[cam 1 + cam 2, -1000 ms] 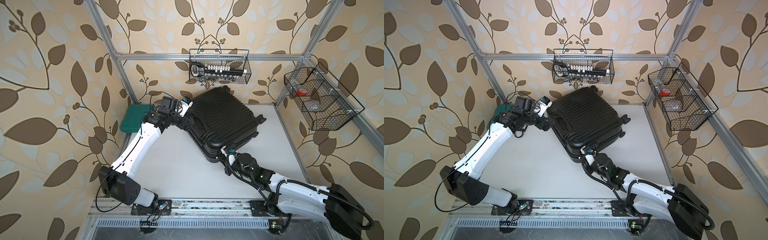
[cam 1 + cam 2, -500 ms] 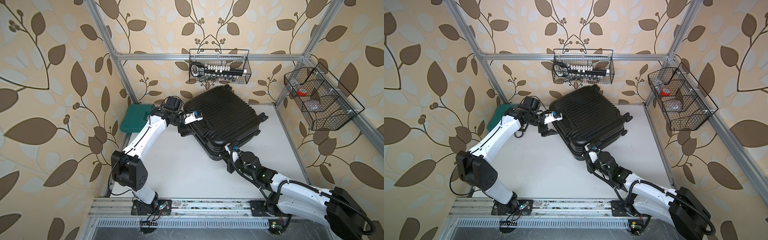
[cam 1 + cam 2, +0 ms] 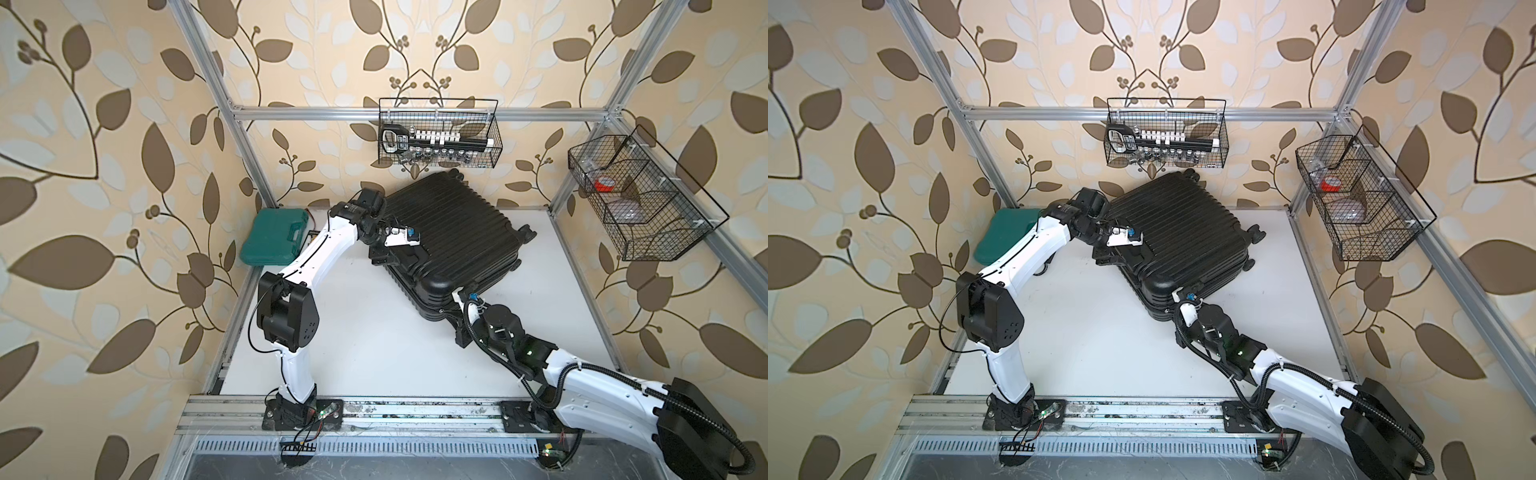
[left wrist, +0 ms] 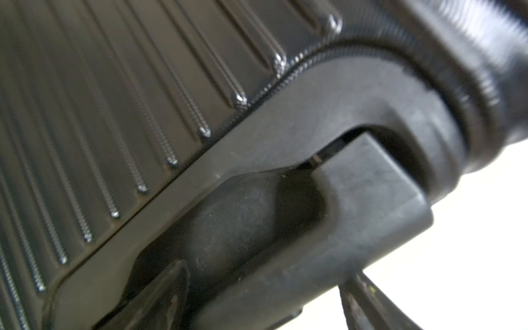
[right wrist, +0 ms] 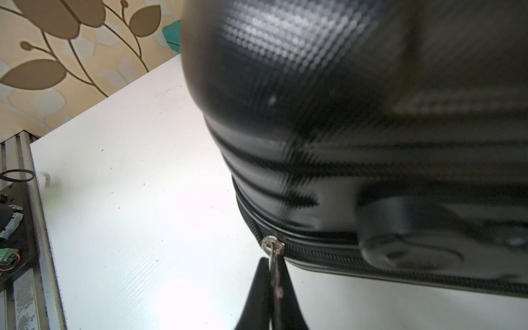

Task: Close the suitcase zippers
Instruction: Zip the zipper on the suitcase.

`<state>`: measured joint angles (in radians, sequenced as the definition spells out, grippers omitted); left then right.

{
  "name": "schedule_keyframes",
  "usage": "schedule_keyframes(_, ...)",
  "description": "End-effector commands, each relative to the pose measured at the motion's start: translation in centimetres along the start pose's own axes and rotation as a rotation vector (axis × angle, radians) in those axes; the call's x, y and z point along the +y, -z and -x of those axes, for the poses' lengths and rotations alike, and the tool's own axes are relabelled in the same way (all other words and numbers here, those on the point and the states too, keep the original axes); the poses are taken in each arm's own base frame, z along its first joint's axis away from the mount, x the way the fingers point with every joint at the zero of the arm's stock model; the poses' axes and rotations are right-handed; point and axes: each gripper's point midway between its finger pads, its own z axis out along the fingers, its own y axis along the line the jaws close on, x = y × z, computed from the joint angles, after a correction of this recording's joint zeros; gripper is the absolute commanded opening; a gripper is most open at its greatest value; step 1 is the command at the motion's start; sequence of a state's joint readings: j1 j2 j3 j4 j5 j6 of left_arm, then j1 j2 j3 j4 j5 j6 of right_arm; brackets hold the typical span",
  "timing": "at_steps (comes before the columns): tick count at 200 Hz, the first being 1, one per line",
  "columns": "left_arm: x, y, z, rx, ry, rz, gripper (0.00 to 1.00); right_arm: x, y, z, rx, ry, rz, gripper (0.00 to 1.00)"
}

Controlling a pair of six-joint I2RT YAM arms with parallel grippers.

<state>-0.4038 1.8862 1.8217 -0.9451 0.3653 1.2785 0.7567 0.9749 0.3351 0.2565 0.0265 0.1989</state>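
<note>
- Right gripper [image 5: 273, 274] — clamped on the zipper pull [image 5: 271, 245] at the suitcase [image 3: 453, 232] corner.
- Left gripper [image 4: 265, 300] straddles the handle [image 4: 357, 205] — whether it grips, I cannot tell.

Beige wallpaper [image 3: 104, 124] w/ brown leaf & vine print on 3 sides. Alu frame [image 3: 540, 111] at corners & across back. White tabletop [image 3: 374, 353], evenly lit, lightly scuffed. Black wire basket [image 3: 440, 99] on back bar, 2nd wire basket [image 3: 681, 172] on rt side. Metal rail [image 3: 395, 409] along front.
</note>
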Motion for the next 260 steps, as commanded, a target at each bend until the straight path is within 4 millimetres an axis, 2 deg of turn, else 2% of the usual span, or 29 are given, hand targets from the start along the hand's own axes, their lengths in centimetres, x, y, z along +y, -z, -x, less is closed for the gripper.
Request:
schedule_keyframes(1, -3.9, -0.8, -3.4, 0.249, -0.017, -0.14, 0.77, -0.1, 0.7, 1.8, -0.072, -0.018, -0.006, 0.0)
schedule_keyframes(18, -5.2, -0.6, -4.1, 0.33, 0.01, -0.18, 0.73, -0.6, 0.8, 1.7, -0.056, -0.011, -0.038, 0.0)
schedule_keyframes(35, -6.6, -0.2, -3.9, 0.368, 0.018, -0.218, 0.68, -1.1, 0.9, 1.6, -0.046, -0.003, -0.07, 0.0)
schedule_keyframes(91, -11.3, 1.5, 0.3, 0.366, 0.032, -0.318, 0.57, -2.6, 1.9, 2.1, -0.058, -0.007, -0.16, 0.0)
schedule_keyframes(159, -14.4, 4.7, 4.4, 0.227, 0.075, -0.414, 0.49, -3.2, 2.3, 2.0, -0.059, -0.007, -0.193, 0.0)
schedule_keyframes(173, -14.2, 4.8, 4.3, 0.231, 0.061, -0.39, 0.5, -3.2, 2.3, 1.9, -0.054, -0.007, -0.194, 0.0)
schedule_keyframes(211, -11.8, 3.1, 1.3, 0.359, 0.015, -0.277, 0.54, -3.0, 2.2, 1.9, -0.05, -0.01, -0.183, 0.0)
schedule_keyframes(260, -9.1, 2.7, -1.8, 0.412, 0.019, -0.19, 0.56, -2.9, 2.3, 1.8, -0.047, -0.006, -0.177, 0.0)
